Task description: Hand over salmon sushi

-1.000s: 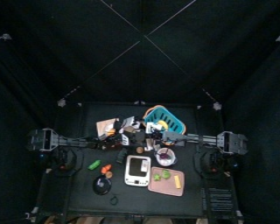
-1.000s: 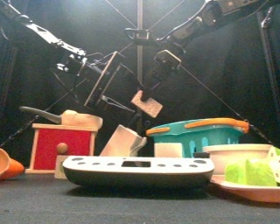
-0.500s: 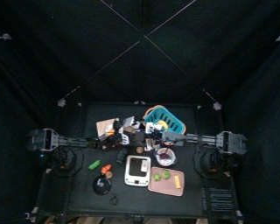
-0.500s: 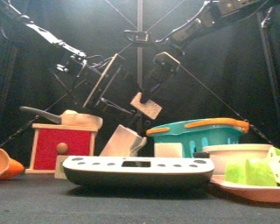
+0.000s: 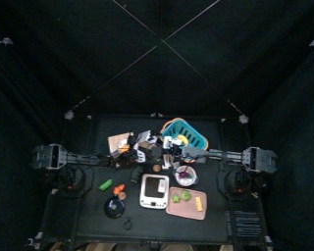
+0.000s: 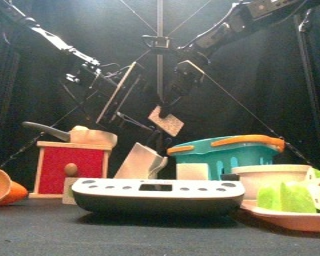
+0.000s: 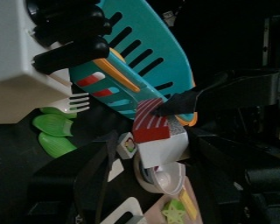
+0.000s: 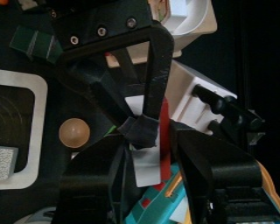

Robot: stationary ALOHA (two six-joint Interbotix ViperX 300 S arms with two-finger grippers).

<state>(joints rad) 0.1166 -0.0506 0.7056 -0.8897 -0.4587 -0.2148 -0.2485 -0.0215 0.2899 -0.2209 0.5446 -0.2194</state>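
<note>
Handover is mid-air, above the worktop's middle, toward 12 o'clock in the top view.

- Salmon sushi hangs tilted under the right gripper, whose fingers are clamped on its upper part.
- Left gripper is at roughly 10 o'clock of the sushi in the front view, fingers wide apart and nothing between them yet. The left wrist view shows the sushi ahead of its fingers. I can't tell if it's far enough inside the gap.

Risks as I see them:
1. Left fingers close on a corner only. The piece is tilted and held at one end, so an off-centre pinch could pivot it or squeeze it out.
2. Right fingers let go before the left has a firm hold. The sushi then drops into the clutter below: scale, teal basket, white block. Recovery there looks awkward.
3. The two sets of fingers are close together and crossing at an angle, so a small misalignment could knock them together and jolt the piece loose.
4. It may be squashy, and two grips at once could deform it.

Suggest confirming the left hold before the right opens.
</note>
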